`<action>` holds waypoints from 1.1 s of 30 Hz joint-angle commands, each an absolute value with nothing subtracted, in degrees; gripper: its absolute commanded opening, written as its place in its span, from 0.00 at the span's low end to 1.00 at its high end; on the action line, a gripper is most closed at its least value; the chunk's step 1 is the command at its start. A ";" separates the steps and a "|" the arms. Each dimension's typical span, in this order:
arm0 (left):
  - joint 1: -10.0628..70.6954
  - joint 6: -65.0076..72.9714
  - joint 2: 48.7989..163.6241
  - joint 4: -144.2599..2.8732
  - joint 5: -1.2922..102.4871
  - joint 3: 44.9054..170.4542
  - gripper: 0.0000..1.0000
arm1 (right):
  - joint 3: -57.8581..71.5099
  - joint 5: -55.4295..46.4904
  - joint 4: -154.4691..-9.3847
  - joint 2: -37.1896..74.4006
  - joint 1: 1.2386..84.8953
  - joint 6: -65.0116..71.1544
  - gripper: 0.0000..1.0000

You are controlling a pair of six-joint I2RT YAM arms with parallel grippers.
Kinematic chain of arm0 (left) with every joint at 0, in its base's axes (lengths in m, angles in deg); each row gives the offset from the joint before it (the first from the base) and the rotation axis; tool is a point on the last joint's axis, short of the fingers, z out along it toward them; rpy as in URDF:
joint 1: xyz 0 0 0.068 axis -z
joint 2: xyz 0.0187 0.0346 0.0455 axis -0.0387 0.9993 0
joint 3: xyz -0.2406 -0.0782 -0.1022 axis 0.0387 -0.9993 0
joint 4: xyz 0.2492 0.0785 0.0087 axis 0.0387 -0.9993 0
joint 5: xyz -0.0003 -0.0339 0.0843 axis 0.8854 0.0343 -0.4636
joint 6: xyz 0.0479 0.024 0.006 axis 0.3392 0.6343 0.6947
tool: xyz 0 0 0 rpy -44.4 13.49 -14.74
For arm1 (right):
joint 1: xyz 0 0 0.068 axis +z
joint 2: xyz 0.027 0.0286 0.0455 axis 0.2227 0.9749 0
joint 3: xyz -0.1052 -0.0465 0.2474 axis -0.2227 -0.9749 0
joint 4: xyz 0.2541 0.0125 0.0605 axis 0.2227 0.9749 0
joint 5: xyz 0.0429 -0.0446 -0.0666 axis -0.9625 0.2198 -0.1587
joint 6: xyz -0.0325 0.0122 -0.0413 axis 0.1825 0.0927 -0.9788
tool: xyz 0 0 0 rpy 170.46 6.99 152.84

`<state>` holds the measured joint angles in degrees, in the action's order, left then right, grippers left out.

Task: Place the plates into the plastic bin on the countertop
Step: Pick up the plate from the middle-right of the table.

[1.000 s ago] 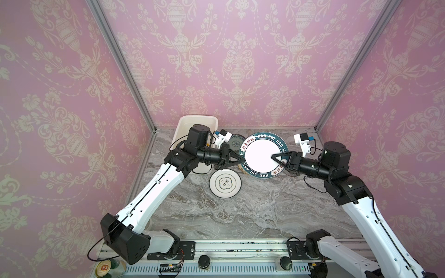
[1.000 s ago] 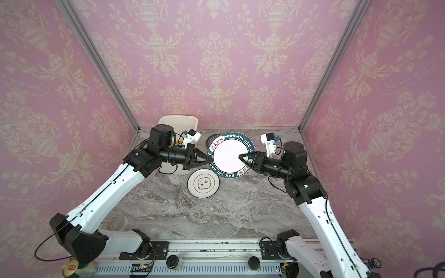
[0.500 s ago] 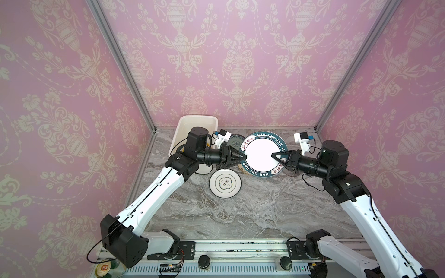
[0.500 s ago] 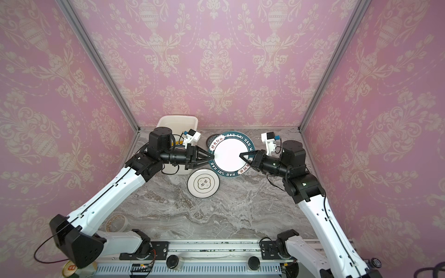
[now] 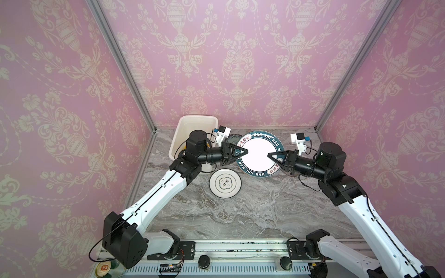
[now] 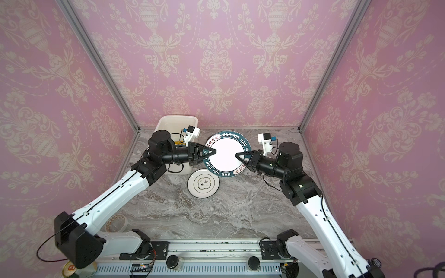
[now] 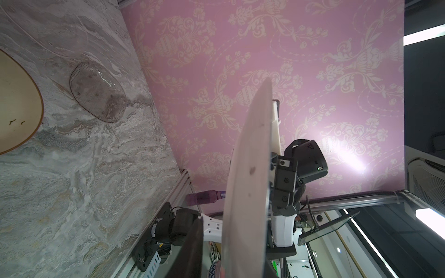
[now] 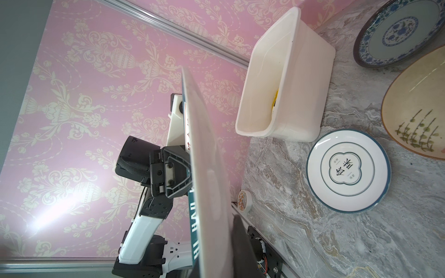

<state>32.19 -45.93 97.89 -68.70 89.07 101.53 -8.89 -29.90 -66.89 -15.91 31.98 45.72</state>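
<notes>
Now the right gripper (image 5: 269, 155) pinches the big teal-rimmed plate (image 5: 256, 150) aloft between its jaws. Opposite, the left gripper (image 5: 246, 152) straddles the rim, jaws narrow, a gap showing.

The left arm (image 5: 163, 192) reaches in from 7 o'clock. Its left gripper (image 5: 243, 152) points to 3 o'clock, jaws astride the plate (image 5: 256, 154) rim, grip unclear. The right arm (image 5: 361, 211) reaches in from 5 o'clock. Its right gripper (image 5: 272, 156) points to 9 o'clock, clamped on the opposite rim.

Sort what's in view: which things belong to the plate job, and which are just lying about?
Job: big teal-rimmed plate, small white plate, blue patterned plate, cream plate, glass plate, white bin.
Lying about: tape roll, purple bottle, can.
</notes>
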 commanded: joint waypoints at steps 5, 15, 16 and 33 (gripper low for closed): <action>33.23 -48.14 97.66 -64.82 87.58 100.10 0.14 | -9.45 -29.68 -71.64 -16.80 32.99 46.32 0.00; 33.76 -45.93 97.23 -69.20 86.88 100.54 0.00 | -9.78 -28.34 -70.21 -16.47 33.34 44.81 0.18; 33.69 -45.55 97.16 -69.90 86.75 100.81 0.00 | -9.64 -28.05 -69.73 -16.52 33.34 44.52 0.25; 16.41 -1.86 101.74 -129.05 62.39 133.11 0.00 | -12.85 -16.71 -45.78 -22.59 33.26 35.21 0.69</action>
<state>18.93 -17.80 100.08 -112.83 74.25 127.70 -9.83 -18.62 -48.90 -19.69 32.90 36.23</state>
